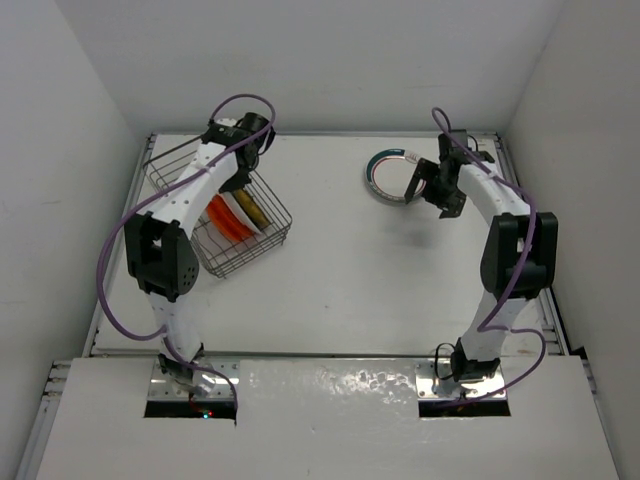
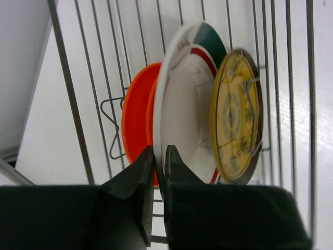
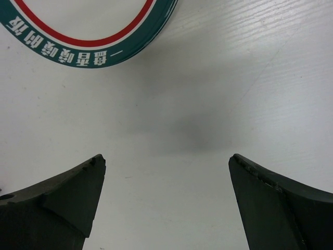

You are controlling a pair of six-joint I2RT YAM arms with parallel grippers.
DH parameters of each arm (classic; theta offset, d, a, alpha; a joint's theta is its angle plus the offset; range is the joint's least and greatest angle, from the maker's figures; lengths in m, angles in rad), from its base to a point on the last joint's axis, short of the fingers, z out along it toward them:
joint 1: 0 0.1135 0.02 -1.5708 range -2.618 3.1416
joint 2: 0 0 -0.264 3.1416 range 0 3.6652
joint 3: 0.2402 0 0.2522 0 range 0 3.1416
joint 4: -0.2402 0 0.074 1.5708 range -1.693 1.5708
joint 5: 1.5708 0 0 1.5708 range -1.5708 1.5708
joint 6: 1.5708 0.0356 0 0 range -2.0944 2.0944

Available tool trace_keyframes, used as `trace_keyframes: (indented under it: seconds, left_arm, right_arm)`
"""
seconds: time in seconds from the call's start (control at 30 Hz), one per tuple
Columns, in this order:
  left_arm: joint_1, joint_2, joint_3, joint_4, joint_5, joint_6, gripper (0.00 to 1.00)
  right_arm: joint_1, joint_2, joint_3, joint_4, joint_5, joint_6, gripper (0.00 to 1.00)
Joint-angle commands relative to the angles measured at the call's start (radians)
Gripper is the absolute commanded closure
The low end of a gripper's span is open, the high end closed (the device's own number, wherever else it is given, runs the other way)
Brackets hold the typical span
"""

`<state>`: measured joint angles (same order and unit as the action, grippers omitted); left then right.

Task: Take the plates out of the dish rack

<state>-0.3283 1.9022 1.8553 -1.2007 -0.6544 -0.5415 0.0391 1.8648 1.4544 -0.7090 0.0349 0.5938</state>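
The black wire dish rack stands at the far left with four plates upright in it: two orange-red plates, a white plate with red marks, and a yellow patterned plate. My left gripper reaches down into the rack. In the left wrist view it is shut on the rim of the white plate, between the orange-red plates and the yellow plate. A teal-rimmed plate lies flat on the table. My right gripper is open and empty just beside it; the plate's rim shows ahead.
The rack's wires close in around the left fingers. White walls bound the table at the back and both sides. The rack sits close to the left wall.
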Motion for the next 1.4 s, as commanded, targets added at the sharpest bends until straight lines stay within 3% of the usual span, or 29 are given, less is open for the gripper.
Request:
trace_keyframes:
  seconds: [0.0, 0.5, 0.57, 0.67, 0.7, 0.77, 0.8, 0.83, 0.87, 0.93, 1.03, 1.2, 1.37]
  left_arm:
    - [-0.006, -0.054, 0.024, 0.007, -0.030, -0.006, 1.00]
    - [-0.006, -0.103, 0.229, -0.114, -0.453, 0.008, 1.00]
    - [-0.005, -0.126, 0.261, -0.108, -0.502, 0.027, 1.00]
    - [-0.006, -0.167, 0.283, -0.073, -0.596, 0.064, 1.00]
    - [-0.006, -0.181, 0.280, -0.033, -0.591, 0.067, 1.00]
    - [-0.006, -0.244, 0.254, 0.051, -0.460, 0.124, 1.00]
    - [-0.005, -0.320, 0.173, 0.217, -0.368, 0.171, 1.00]
    - [0.003, -0.363, 0.126, 0.391, -0.135, 0.237, 1.00]
    - [0.006, -0.433, 0.043, 0.461, -0.008, 0.244, 1.00]
    - [0.011, -0.482, -0.051, 0.624, 0.283, 0.209, 1.00]
    - [0.012, -0.506, -0.122, 0.755, 0.517, 0.117, 1.00]
    - [0.047, -0.482, -0.198, 0.904, 0.781, -0.030, 1.00]
    - [0.101, -0.466, -0.300, 1.012, 0.906, -0.130, 1.00]
  right_arm:
    - [-0.002, -0.075, 0.011, 0.014, -0.015, -0.014, 0.01]
    - [-0.002, -0.062, 0.024, 0.046, -0.173, 0.029, 0.01]
    - [-0.004, -0.059, 0.024, 0.084, -0.308, 0.053, 0.01]
    - [0.016, -0.061, -0.027, 0.328, -0.612, 0.140, 0.01]
    - [0.043, -0.067, -0.038, 0.483, -0.669, 0.171, 0.01]
    - [0.079, -0.073, -0.046, 0.682, -0.746, 0.263, 0.01]
    - [0.109, -0.076, -0.039, 0.735, -0.756, 0.323, 0.01]
    - [0.123, -0.075, -0.039, 0.861, -0.771, 0.360, 0.01]
    - [0.143, -0.073, -0.039, 0.928, -0.771, 0.404, 0.01]
    - [0.157, -0.067, -0.043, 1.081, -0.753, 0.526, 0.01]
    - [0.168, -0.065, -0.045, 1.167, -0.713, 0.577, 0.01]
    - [0.170, -0.078, -0.049, 1.188, -0.704, 0.563, 0.01]
    - [0.168, -0.098, -0.100, 1.212, -0.716, 0.557, 0.01]
